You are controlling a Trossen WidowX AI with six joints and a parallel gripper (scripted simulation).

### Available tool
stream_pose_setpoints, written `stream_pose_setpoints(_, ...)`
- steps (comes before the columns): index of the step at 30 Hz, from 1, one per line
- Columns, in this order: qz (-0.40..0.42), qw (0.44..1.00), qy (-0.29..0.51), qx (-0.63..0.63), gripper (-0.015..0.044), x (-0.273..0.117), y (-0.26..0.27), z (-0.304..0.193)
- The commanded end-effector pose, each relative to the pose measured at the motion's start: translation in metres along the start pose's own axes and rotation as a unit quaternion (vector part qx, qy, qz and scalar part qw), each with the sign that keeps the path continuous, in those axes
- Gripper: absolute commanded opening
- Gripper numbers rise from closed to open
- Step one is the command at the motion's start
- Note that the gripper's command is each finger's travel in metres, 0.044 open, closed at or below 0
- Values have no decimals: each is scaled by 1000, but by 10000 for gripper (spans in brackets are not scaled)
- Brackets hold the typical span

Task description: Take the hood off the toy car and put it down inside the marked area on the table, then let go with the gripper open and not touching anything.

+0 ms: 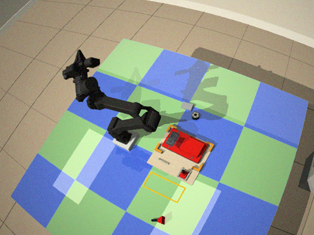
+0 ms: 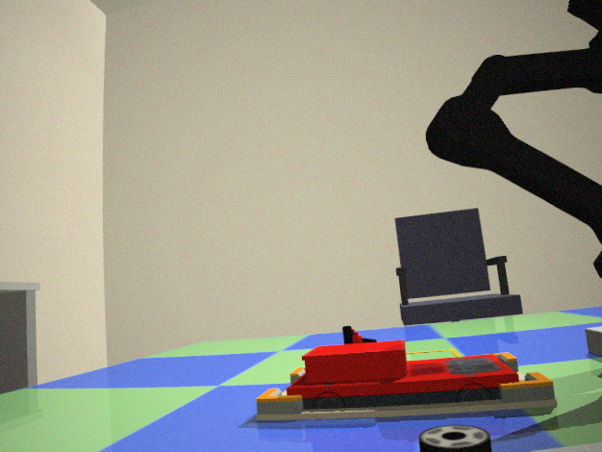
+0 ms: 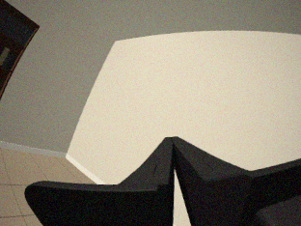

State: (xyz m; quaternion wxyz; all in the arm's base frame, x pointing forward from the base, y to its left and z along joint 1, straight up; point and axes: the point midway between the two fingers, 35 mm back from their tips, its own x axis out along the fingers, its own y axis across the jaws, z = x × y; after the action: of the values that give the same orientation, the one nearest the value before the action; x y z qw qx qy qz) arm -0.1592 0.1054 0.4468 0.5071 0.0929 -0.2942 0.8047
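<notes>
The red toy car (image 1: 193, 149) (image 2: 355, 362) sits upright on a beige board (image 1: 171, 168) (image 2: 339, 414). One end has a raised red block; the lower, flat end has a dark grey patch (image 1: 172, 138) (image 2: 471, 364). I cannot clearly tell the hood apart from the rest of the red body. The marked area, a yellow outline (image 1: 177, 202) (image 2: 430, 351), lies on the table beside the board. My gripper (image 1: 79, 51) (image 3: 171, 143) is shut with nothing between its fingertips. It is raised high, far from the car, beyond the arm's base, and out of view in the exterior view.
Orange-topped corner brackets (image 1: 158, 148) (image 2: 537, 378) surround the car. A red piece with a black knob (image 1: 183, 173) sits in a holder on the board. Another red piece with a black handle (image 1: 160, 219) lies beyond the outline. A wheel (image 1: 198, 115) (image 2: 430, 434) and a grey block (image 1: 187, 105) lie behind the car.
</notes>
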Motion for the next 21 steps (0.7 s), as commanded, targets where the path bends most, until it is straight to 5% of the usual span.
stream_pose_setpoints(1,4,1000,-2,1,26,0,2,1)
stream_pose_setpoints(16,341,927,-124,90,420,-82,134,92)
stream_pose_setpoints(21,454,869,-162,110,440,-139,161,122)
